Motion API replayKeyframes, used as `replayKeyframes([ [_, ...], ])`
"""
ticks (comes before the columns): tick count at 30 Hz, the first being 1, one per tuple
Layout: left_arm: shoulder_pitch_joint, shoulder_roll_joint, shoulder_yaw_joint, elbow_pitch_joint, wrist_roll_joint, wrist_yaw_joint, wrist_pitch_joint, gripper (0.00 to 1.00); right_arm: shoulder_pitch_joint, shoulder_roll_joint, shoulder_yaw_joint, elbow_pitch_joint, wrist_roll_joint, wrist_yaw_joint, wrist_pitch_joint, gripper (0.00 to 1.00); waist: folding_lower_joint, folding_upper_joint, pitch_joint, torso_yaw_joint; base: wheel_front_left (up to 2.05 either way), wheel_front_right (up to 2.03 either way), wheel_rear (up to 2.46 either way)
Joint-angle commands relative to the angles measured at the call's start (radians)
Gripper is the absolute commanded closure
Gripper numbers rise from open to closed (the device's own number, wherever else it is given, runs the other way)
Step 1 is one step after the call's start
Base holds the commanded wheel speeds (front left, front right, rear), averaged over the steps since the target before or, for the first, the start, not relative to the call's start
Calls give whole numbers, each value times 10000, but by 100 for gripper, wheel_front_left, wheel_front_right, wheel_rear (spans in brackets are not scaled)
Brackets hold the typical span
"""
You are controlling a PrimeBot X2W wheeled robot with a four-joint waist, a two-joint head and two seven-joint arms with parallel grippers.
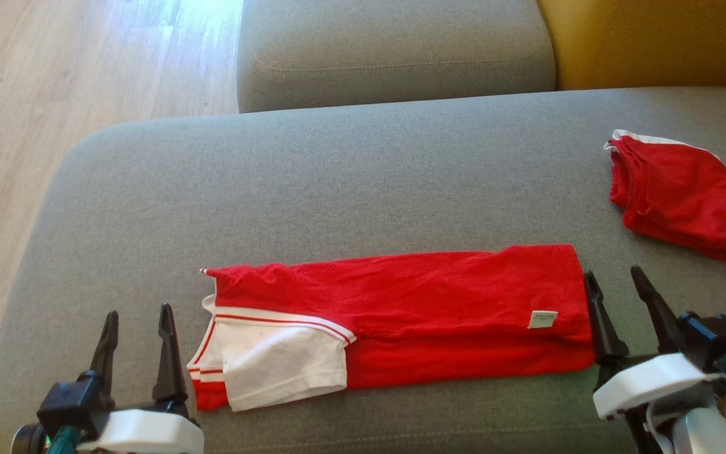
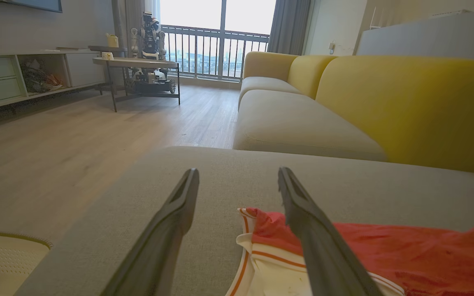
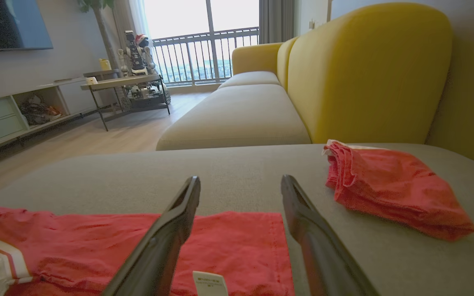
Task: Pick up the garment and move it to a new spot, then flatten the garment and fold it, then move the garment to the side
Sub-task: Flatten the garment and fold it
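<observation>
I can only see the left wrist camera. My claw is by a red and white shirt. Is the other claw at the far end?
Observer: Yes. The right claw is open, right beside the far edge of the shirt.
Operator: Is anything on the shirt there?
Observer: A small white tag, near that edge.
Operator: What's the red scrap far off to the side?
Observer: Another red garment, folded in a bundle, lying apart from the shirt on the same grey cushion.
</observation>
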Motion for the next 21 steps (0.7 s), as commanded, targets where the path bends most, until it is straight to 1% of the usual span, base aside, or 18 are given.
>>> replayKeyframes([
  [1,-578,-97,534,-149,282,-249,-77,0,-375,-37,108,4,140,-4,-51,0,0,-1,33,10,0,0,0],
  [4,-673,-241,641,44,533,-592,-77,0,-557,-37,-132,610,306,-4,353,0,0,-1,116,-7,0,0,0],
  [5,-673,-241,641,44,533,-592,-77,0,-557,-37,-132,610,306,-4,353,0,0,-1,116,-7,0,0,0],
  [7,-729,-371,693,195,752,-842,-77,0,-897,-37,-411,1203,246,-4,779,0,0,-1,222,-19,0,0,0],
  [11,-810,-494,691,392,991,-1107,-77,0,-1427,-36,-724,1924,156,-4,1265,0,0,-1,414,14,0,0,0],
  [14,-914,-556,633,533,1166,-1282,-77,0,-1888,-36,-831,2490,353,-4,1545,0,0,-1,607,69,0,0,0],
  [16,-1017,-594,627,591,1256,-1352,-77,0,-2213,-36,-894,2952,807,-4,1726,0,0,-1,733,114,0,0,0],
  [21,-1242,-671,664,678,1391,-1487,-78,0,-2858,-36,-1161,3994,540,-4,2010,0,0,-1,1007,231,0,0,0],
])
